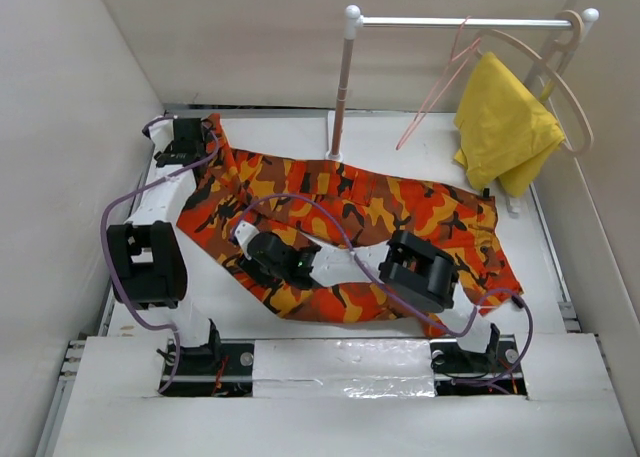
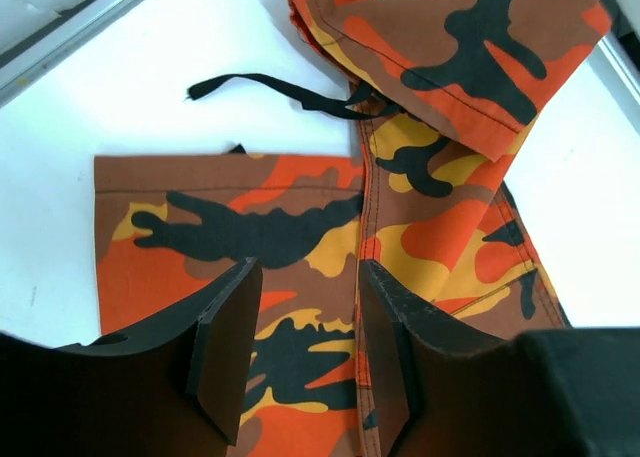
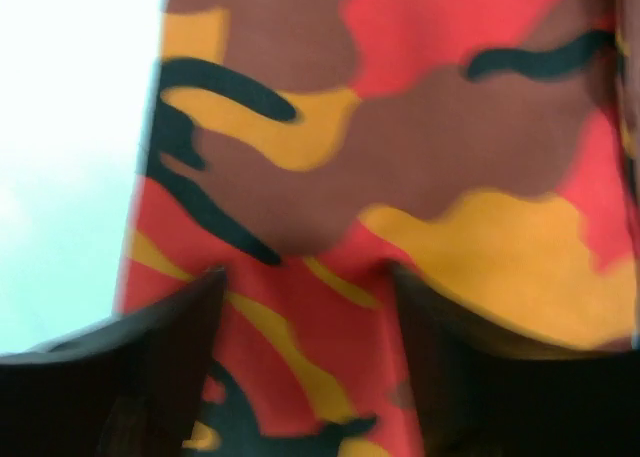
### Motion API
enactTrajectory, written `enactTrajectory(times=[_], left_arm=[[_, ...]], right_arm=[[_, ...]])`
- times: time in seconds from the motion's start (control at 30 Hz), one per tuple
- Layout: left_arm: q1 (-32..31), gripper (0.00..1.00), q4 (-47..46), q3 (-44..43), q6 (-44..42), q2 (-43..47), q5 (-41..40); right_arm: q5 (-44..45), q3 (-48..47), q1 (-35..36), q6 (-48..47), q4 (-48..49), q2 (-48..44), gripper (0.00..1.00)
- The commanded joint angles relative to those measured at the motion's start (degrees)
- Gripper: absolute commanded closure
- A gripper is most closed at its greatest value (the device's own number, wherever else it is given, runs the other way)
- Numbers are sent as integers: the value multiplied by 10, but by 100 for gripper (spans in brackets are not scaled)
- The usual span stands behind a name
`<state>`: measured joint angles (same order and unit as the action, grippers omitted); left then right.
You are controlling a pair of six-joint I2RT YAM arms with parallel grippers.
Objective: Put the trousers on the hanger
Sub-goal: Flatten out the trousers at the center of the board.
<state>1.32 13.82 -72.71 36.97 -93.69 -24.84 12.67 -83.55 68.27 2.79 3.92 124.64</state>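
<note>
**Both sets of jaws stand apart, nothing pinched**

The left end effector (image 2: 305, 277) is at the far left of the white worktop (image 1: 290, 132). Its two black fingers (image 2: 225, 347) are spread, and the cloth between them lies flat. Below it is one leg end of the camouflage-print fabric trousers (image 1: 400, 202), patterned in orange, red, yellow, brown and black. The straight hem of that leg end runs along the left of the wrist view. Whether the fingertips touch the cloth cannot be told. Just beyond the fingers, another part of the trousers is folded over. A thin black drawstring (image 2: 270, 85) trails from that fold onto the bare worktop.

The right end effector (image 3: 305, 277) is near the middle of the worktop, reaching leftward over the nearer leg. Its fingers are also spread, with blurred cloth filling the gap and a strip of bare worktop to one side. It holds nothing.

The trousers lie spread across the worktop from the far left corner to the right side, with both arms reaching over them.

At the far right stands a white clothes rail (image 1: 460, 21) on a pale upright post (image 1: 343, 87). The thin pink wire hanger (image 1: 428, 99) hangs from the rail by its hook, bare and well apart from the trousers. Beside it on the right hangs a thicker beige wooden hanger (image 1: 578, 97) carrying a plain yellow cloth (image 1: 505, 127).
</note>
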Motion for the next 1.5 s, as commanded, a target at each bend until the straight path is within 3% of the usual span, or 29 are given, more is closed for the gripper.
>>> enactTrajectory(times=[0.0,0.03,0.07,0.17,0.3,0.53,0.67,0.77,0.83,0.9,0.93,0.97,1.0,1.17,1.33,1.47], left_arm=[[0,58,-9,-21,-11,-25,3],[0,57,-11,-24,-13,-32,6],[0,56,-10,-31,-14,-46,8],[5,53,-12,-43,-23,-71,4],[11,50,-19,-53,-44,-91,0],[11,50,-17,-71,-84,-120,-34],[11,49,-56,-74,-131,-128,13],[4,49,-87,-84,-173,-140,43],[-3,50,-94,-98,-197,-155,23],[-4,52,-64,-144,-204,-195,-15],[3,57,-22,-200,-213,-245,-37],[3,57,-21,-220,-213,-259,-39],[10,61,2,-237,-215,-275,-43],[10,67,-13,-282,-272,-321,-35],[4,55,-20,-320,-311,-355,-15],[4,45,-42,-331,-322,-366,-27]], right_arm=[[3,-24,23,-7,-35,46,49],[-1,-21,36,-8,-34,49,59],[-7,-8,45,-8,-31,49,82],[-25,27,84,-16,-21,19,100],[-22,130,137,-20,11,-52,100],[-41,247,143,-12,21,-174,100],[-24,272,141,-22,10,-251,51],[-44,292,101,-45,3,-321,39],[-66,308,71,-50,10,-355,40],[-83,328,38,-49,11,-401,60],[-77,343,28,-47,10,-438,88],[-74,343,27,-47,10,-439,89],[-71,348,20,-44,13,-453,97],[-84,369,-11,-38,28,-465,98],[-106,364,-31,-40,34,-444,91],[-120,364,-42,-40,39,-433,70]])
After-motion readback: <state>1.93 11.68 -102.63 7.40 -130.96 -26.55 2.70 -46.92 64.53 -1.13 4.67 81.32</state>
